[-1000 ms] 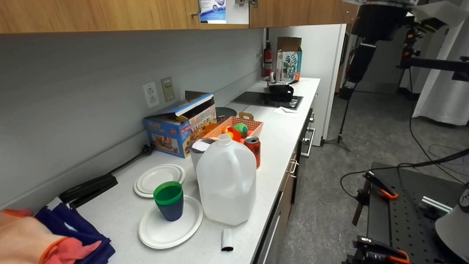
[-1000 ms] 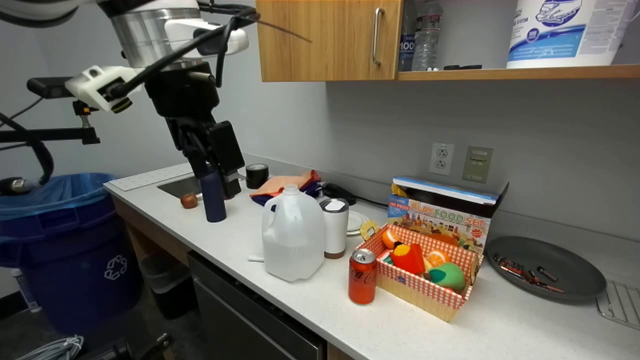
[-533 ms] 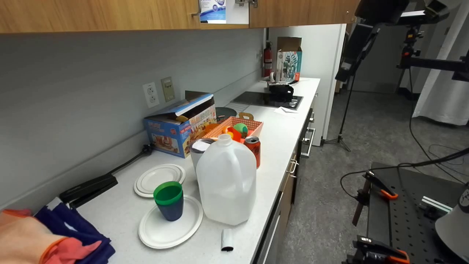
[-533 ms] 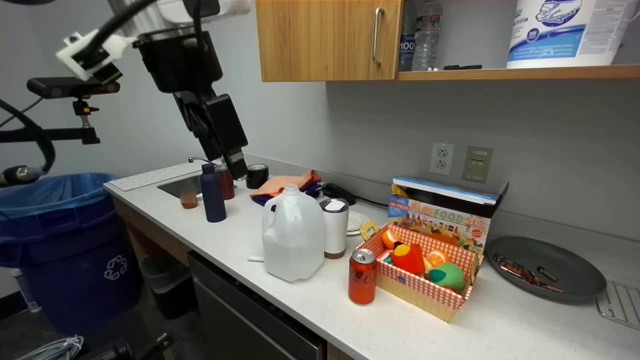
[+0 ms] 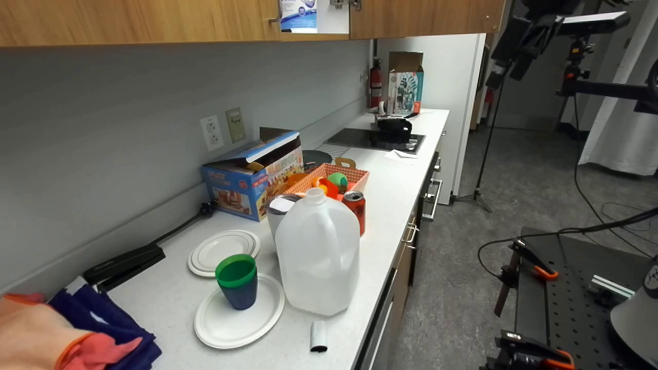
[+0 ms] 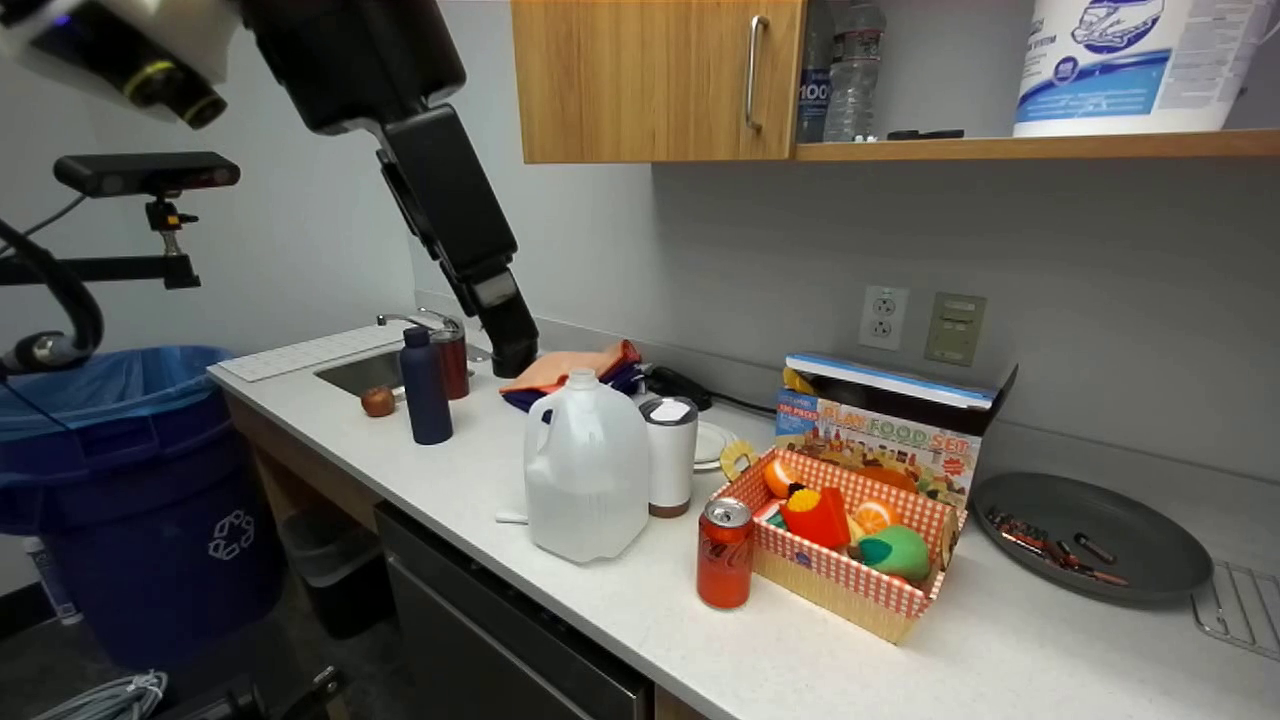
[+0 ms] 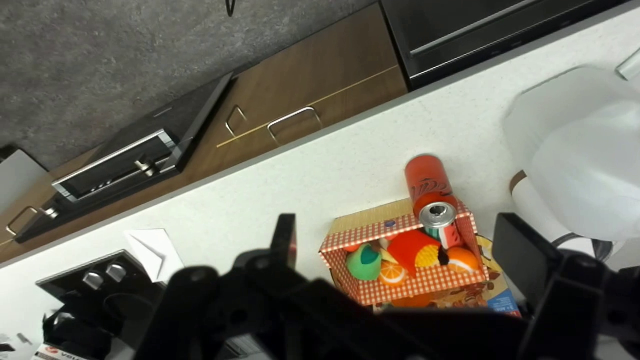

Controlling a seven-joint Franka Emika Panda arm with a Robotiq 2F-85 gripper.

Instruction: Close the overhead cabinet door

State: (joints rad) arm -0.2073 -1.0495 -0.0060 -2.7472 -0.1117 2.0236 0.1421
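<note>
Door point(image 5: 414, 19) swung open, tub point(image 6: 1130, 75) exposed. Jaws spread wide, nothing gripped, pointed down toward worktop point(image 6: 1040, 650); grasp likely unneeded, door to be pushed on outer face.

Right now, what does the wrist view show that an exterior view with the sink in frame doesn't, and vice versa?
Only the wrist view: cooktop, paper, and the gripper plainly open.
Only that exterior view: sink, bin, bucket.
Both: jug, can, tumbler, food tray, and the gripper itself.
</note>
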